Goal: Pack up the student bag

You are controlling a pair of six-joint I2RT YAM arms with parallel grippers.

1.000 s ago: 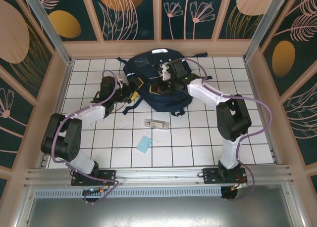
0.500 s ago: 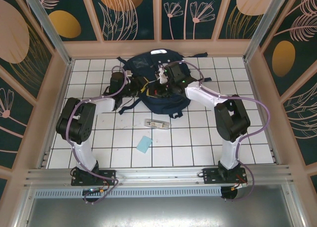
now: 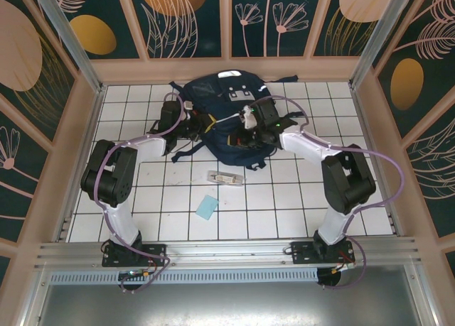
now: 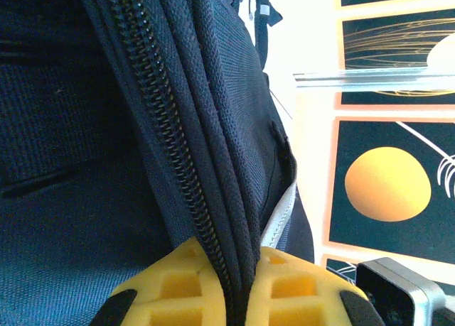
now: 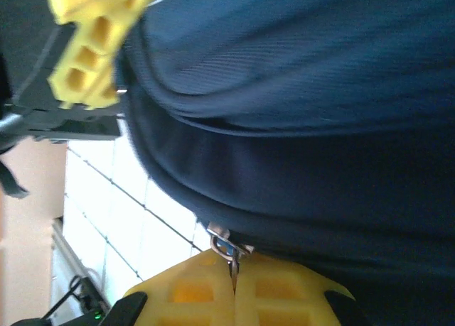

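Student bag [image 3: 213,93], navy-blue fabric and the largest thing in view, lies at the far middle of the white tiled table [image 3: 284,205], close to the back wall. Both arms reach in to it from either side. The left gripper [image 3: 201,123] sits at the bag's left side; in its wrist view its yellow fingers [image 4: 178,287] are pressed together on a raised fold of the bag's fabric [image 4: 213,127], with a black zipper track [image 4: 160,120] running down into the grip. The right gripper [image 3: 245,118] is over the bag's middle; in its wrist view its yellow fingers [image 5: 192,294] are closed, pinching a small metal zipper pull [image 5: 226,249] at the bag's edge. Nearer the arms, a small clear case [image 3: 225,177] and a pale blue square [image 3: 208,207] lie on the tiles, apart from the bag.
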